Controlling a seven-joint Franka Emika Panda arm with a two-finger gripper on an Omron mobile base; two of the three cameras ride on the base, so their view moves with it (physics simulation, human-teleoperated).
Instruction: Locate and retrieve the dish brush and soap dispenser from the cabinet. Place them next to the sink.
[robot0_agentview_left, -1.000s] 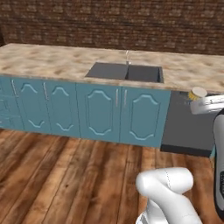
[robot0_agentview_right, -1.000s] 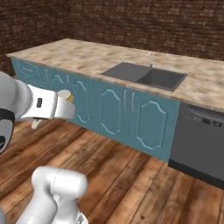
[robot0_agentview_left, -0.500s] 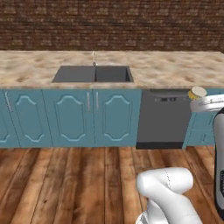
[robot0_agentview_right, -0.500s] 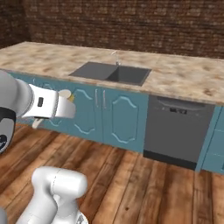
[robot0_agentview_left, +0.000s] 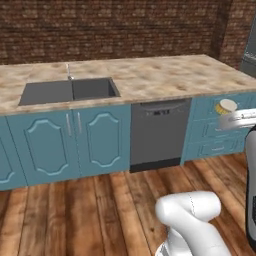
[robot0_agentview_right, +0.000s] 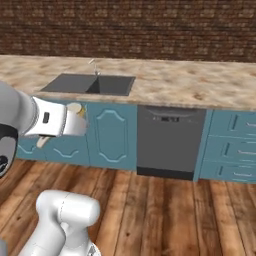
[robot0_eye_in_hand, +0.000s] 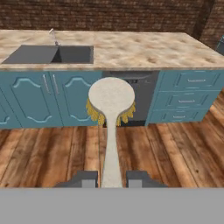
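Note:
My gripper (robot0_eye_in_hand: 111, 179) is shut on the pale tan handle of the dish brush (robot0_eye_in_hand: 111, 99), whose round head with yellowish bristles points away from the hand, out over the floor in front of the counter. The brush head (robot0_agentview_left: 226, 106) also shows at the right edge of the left base view, and in the right base view it (robot0_agentview_right: 74, 108) sits beside the white hand. The dark grey sink (robot0_agentview_left: 68, 91) with its small tap (robot0_agentview_left: 69, 75) lies in the counter, ahead and to the left. The soap dispenser and the cabinet are out of view.
A speckled beige counter (robot0_agentview_left: 165, 72) runs along the brick wall. Below it stand teal base cabinets (robot0_agentview_left: 75, 142), a dark dishwasher (robot0_agentview_left: 159, 132) and a stack of teal drawers (robot0_agentview_right: 235, 145). Wooden floor (robot0_agentview_left: 90, 210) separates the base from the counter.
The whole picture has slid: sink and cabinets have shifted left in both base views and the dishwasher and drawers have come in, so the camera moved. The brush stays in the shut gripper.

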